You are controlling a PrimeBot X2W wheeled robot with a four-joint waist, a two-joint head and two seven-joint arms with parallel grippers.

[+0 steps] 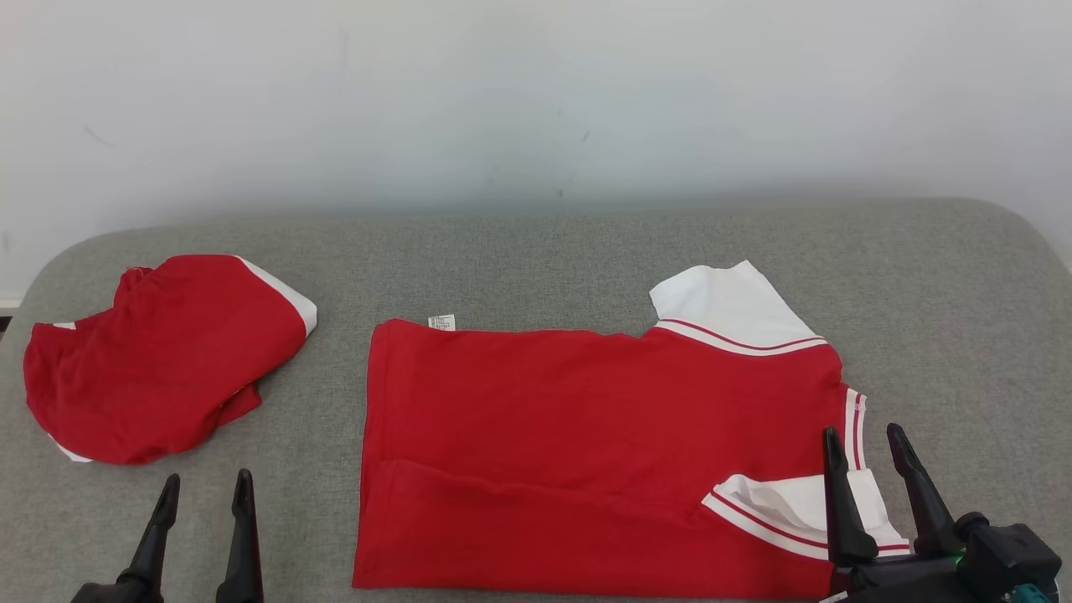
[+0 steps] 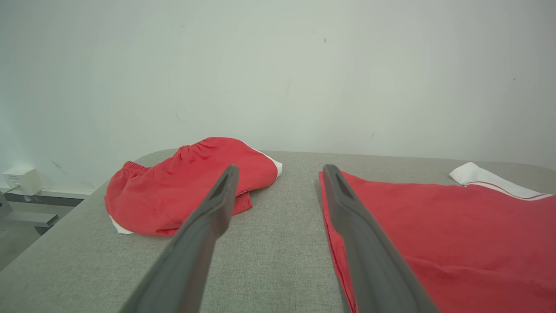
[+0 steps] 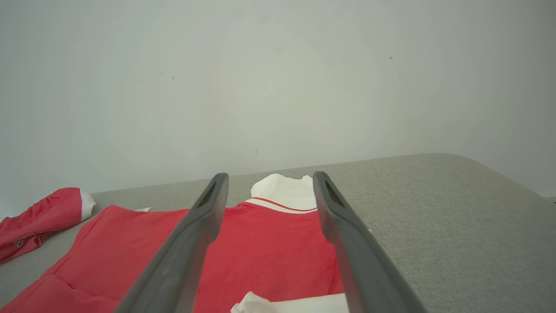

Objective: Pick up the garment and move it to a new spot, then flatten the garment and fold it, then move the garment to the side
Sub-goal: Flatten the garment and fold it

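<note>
A red shirt with white sleeves, the garment [image 1: 586,435], lies spread flat on the grey padded surface [image 1: 536,260], collar to the right, with its near long edge folded over. It also shows in the left wrist view [image 2: 434,234] and in the right wrist view [image 3: 269,243]. My right gripper [image 1: 864,442] stands open over the near white sleeve [image 1: 796,511] and collar trim, holding nothing. My left gripper [image 1: 206,484] stands open over bare surface to the left of the garment's hem, nothing between its fingers [image 2: 204,230].
Red shorts with white trim [image 1: 159,360] lie bunched at the far left of the surface. A white wall [image 1: 536,100] rises behind the surface's rounded back edge. Bare grey padding lies right of the garment. A white box [image 2: 21,180] sits low on the wall beyond the left edge.
</note>
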